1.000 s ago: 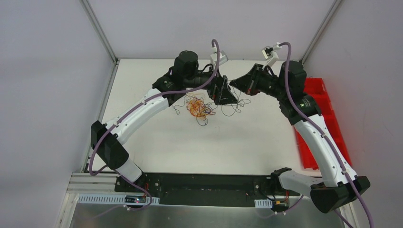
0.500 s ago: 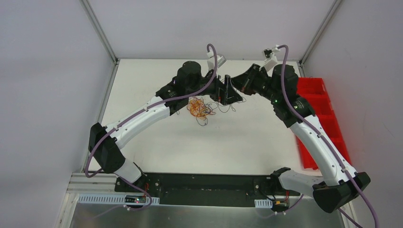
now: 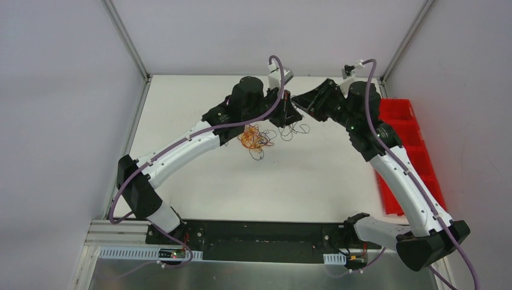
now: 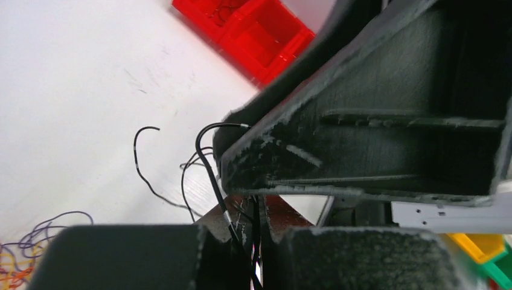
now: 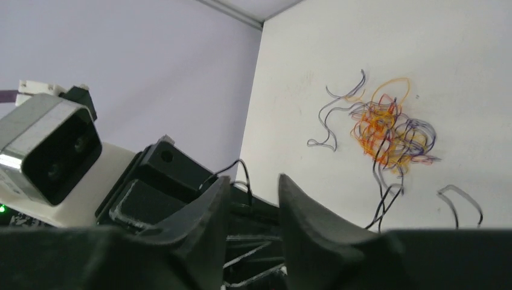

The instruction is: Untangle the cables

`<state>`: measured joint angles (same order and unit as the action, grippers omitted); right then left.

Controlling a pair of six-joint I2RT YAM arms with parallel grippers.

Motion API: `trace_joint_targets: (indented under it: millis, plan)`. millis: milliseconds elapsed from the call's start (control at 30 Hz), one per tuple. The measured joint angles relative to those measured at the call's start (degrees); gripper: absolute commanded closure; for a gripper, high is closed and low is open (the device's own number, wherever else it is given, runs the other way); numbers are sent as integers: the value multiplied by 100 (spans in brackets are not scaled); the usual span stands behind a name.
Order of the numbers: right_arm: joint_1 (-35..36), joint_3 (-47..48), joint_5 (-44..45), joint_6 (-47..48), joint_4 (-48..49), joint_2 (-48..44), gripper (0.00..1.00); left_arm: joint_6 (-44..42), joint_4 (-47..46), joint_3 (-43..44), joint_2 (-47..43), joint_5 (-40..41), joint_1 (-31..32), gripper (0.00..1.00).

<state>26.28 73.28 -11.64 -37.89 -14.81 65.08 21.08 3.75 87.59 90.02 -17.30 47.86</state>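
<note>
Both hands edged toward white tabletop's (image 3: 302, 181) far edge. Narrow left hand (image 3: 288, 113) pinches thin black cable strands (image 4: 226, 212) (right hand (image 3: 300, 103): cannot tell). Tangled orange-yellow-purple cable ball (image 3: 253, 138) just beside; bare tabletop nearer.

Left gripper (image 3: 289, 115) and right gripper (image 3: 296, 101) block each other tip to tip, cables (image 3: 253, 138) just beside (red bin (image 3: 412, 140) rightward); the near table (image 3: 272, 184) lies open.
</note>
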Motion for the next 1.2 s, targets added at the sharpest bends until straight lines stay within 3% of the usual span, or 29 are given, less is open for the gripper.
trace_joint_targets:
  millis: [67,167,233,433,767,1200]
  plan:
    - [-192,13,-286,55,-11,0,25,142,-85,-28,-2,-234,-61,100]
    - [-717,118,-730,450,-107,-20,14,476,-254,-120,-9,-509,-208,100]
    - [-970,151,-885,787,-111,-116,1,883,-376,-223,-15,-660,-413,100]
    - [-564,177,-1344,2015,-129,-623,1,2076,-861,-310,4,-916,-807,100]
    - [-118,308,-1659,4092,-186,-264,1,3220,-1648,-223,260,-1613,-745,100]
    - [439,208,-603,5021,-295,-442,1,3661,-1862,-225,267,-1788,-741,100]
